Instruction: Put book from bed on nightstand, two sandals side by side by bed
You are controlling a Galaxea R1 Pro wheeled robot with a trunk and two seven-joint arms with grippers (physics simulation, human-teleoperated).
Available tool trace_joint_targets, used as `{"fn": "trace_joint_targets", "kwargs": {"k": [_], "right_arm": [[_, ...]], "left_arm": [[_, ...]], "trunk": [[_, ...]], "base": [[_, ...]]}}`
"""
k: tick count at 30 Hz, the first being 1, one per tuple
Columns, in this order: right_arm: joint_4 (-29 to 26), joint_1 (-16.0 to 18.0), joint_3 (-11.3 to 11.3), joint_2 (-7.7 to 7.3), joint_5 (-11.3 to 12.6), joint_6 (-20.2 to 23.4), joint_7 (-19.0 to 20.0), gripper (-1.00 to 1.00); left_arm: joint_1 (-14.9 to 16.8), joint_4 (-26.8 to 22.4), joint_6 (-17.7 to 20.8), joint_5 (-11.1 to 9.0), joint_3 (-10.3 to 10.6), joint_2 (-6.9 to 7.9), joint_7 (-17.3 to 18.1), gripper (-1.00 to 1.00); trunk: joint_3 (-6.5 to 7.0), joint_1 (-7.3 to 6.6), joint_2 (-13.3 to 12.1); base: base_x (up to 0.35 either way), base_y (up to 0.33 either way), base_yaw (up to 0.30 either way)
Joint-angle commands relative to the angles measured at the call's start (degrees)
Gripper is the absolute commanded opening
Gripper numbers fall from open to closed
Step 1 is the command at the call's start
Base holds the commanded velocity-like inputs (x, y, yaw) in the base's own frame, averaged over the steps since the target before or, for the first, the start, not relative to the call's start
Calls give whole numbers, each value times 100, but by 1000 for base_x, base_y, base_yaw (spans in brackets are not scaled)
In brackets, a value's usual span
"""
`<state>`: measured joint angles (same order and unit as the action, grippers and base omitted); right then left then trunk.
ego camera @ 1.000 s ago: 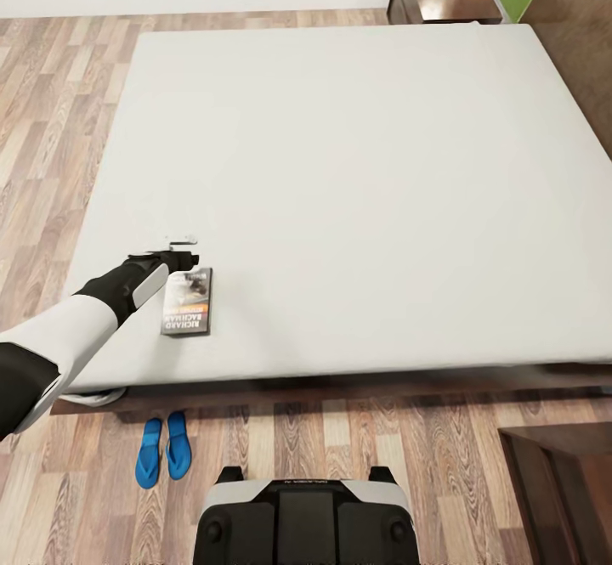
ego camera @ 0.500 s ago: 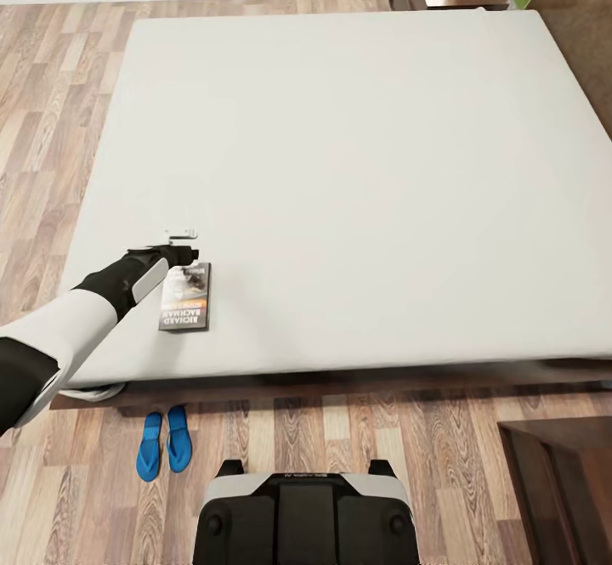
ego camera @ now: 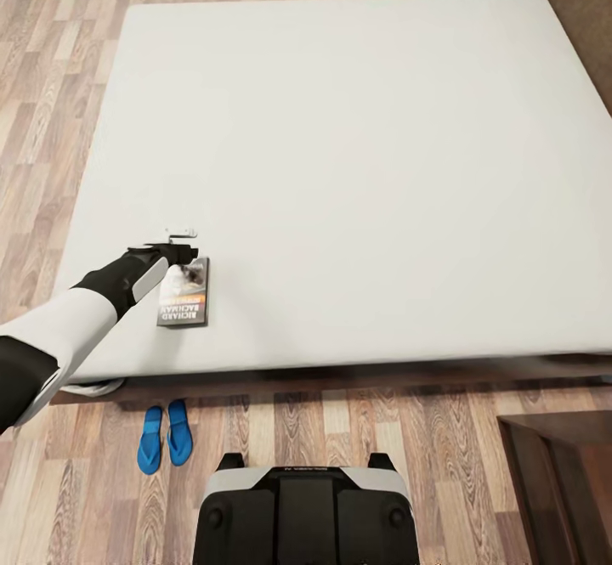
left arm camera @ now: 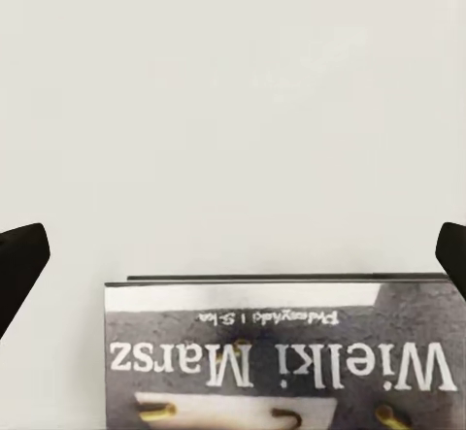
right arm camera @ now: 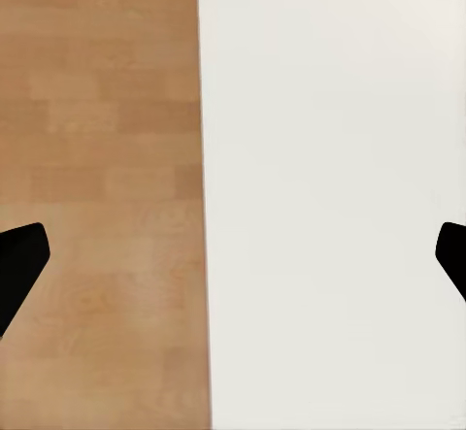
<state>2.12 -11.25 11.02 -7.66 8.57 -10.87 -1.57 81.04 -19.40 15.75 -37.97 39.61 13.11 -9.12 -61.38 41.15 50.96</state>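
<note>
Book (ego camera: 184, 292) lies flat on the bed (ego camera: 357, 166), near the mattress's near-left corner, close to the foot edge. Cover up, dark grey with orange band; the left wrist view shows its far edge (left arm camera: 282, 284) and white lettering. Left end effector (ego camera: 182, 248) hangs over the book's far end, fingers spread wide: in the left wrist view the two dark fingertips (left arm camera: 19, 265) sit at the frame's opposite sides with the book's width between them, holding nothing. Right end effector (right arm camera: 233, 255) likewise wide open and empty, looking at a line where wood planking meets a pale white surface. Two sandals (ego camera: 164, 437) already lie side by side on the floor (ego camera: 51, 106) just off the near long side of the bed. Handling judgement: book looks a thin, light paperback, stiff enough across its width but likely to flex along its length; glossy cover probably slick against hard fingers. It lies flush on a soft mattress, so no gap under it. Pressing down will sink it rather than expose an edge. Best hold seems across the short width near the far edge, fingertips pushed into the mattress on both long sides, then a pinch on the edges. Alternative: slide it toward the foot edge until it overhangs and take it by cover and back. Risk: it pivots or slips out if gripped off-centre.
</note>
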Motion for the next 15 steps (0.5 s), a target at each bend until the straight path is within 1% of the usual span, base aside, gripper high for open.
{"fn": "trace_joint_targets", "kwargs": {"k": [1, 9, 15], "right_arm": [[8, 0, 49, 1, 57, -30, -6, 100], [8, 0, 49, 3, 57, -30, -9, 100], [8, 0, 49, 10, 57, -30, -9, 100]], "left_arm": [[3, -19, 25, -55, 47, 9, -46, 100], [4, -19, 25, -40, 47, 8, -46, 100], [5, -20, 25, -36, 47, 8, -46, 100]], "trunk": [[-12, 1, 4], [-77, 1, 4], [-97, 1, 4]], "base": [[0, 0, 0], [0, 0, 0], [0, 0, 0]]}}
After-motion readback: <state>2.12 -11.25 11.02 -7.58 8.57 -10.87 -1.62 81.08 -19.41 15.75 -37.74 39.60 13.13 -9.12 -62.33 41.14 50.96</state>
